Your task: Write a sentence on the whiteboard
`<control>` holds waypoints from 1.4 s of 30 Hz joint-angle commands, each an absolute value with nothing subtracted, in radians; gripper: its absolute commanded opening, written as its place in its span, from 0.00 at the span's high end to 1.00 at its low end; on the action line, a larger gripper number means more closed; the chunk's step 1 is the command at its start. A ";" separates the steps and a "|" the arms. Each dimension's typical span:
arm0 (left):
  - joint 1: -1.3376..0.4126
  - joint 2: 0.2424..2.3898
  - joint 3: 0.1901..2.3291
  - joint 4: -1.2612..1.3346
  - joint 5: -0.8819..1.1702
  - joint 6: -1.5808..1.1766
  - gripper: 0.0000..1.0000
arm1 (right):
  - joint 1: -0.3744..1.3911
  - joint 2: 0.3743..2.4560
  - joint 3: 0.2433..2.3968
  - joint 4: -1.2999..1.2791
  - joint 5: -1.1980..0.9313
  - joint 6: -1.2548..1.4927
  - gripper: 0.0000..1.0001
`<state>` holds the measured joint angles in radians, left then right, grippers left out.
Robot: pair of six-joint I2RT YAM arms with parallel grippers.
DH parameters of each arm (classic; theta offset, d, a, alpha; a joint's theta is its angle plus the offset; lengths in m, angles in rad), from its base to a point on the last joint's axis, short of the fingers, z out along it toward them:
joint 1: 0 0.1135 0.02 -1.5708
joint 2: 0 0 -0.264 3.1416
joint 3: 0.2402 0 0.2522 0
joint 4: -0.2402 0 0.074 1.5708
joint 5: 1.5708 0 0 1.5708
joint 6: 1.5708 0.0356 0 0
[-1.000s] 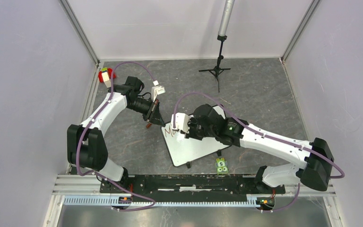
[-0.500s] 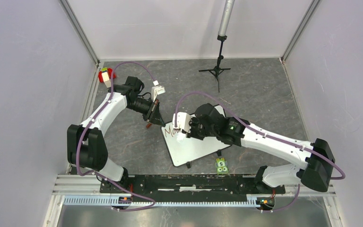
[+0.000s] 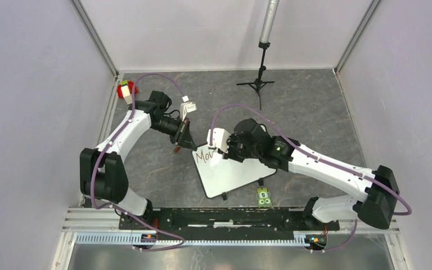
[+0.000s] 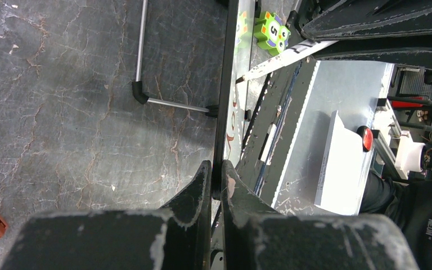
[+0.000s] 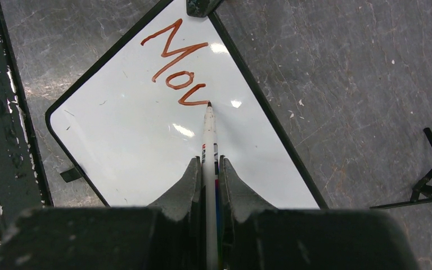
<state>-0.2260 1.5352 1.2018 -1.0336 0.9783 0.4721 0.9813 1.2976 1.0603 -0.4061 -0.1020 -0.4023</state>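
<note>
Whiteboard (image 3: 230,175) sits mid-table (image 3: 315,112), turned corner-on to the arms. Writing (image 5: 175,62) at the board's far-left corner now reads "Mov"; 1 s ago only "Mo", so 3rd letter just added and sentence barely begun. Marker (image 5: 209,132) tip touches the board at the end of the v. R claw (image 5: 208,163) clamped on marker. L claw (image 4: 215,167) clamped on the board's rim, prob. steadying it. Green block (image 3: 264,196) just beside the board's near edge.

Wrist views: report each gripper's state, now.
Left gripper: jaws closed on the whiteboard rim.
Right gripper: jaws closed on a marker.
</note>
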 commanded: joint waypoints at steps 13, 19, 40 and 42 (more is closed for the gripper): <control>-0.241 1.521 1.223 -1.034 0.965 0.502 0.98 | 0.979 1.271 1.058 -0.413 -0.150 -0.426 1.00; -0.241 1.519 1.221 -1.034 0.963 0.504 0.98 | 0.979 1.274 1.047 -0.413 -0.125 -0.439 1.00; -0.241 1.520 1.221 -1.034 0.962 0.502 0.98 | 0.952 1.251 1.036 -0.453 -0.049 -0.478 1.00; -0.241 1.520 1.221 -1.034 0.962 0.502 0.98 | 0.945 1.250 1.038 -0.456 -0.045 -0.482 1.00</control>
<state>-0.2291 1.5352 1.2049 -1.0348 0.9733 0.4721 0.9668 1.2667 1.0317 -0.4412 -0.1036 -0.4549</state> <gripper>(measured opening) 0.120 0.147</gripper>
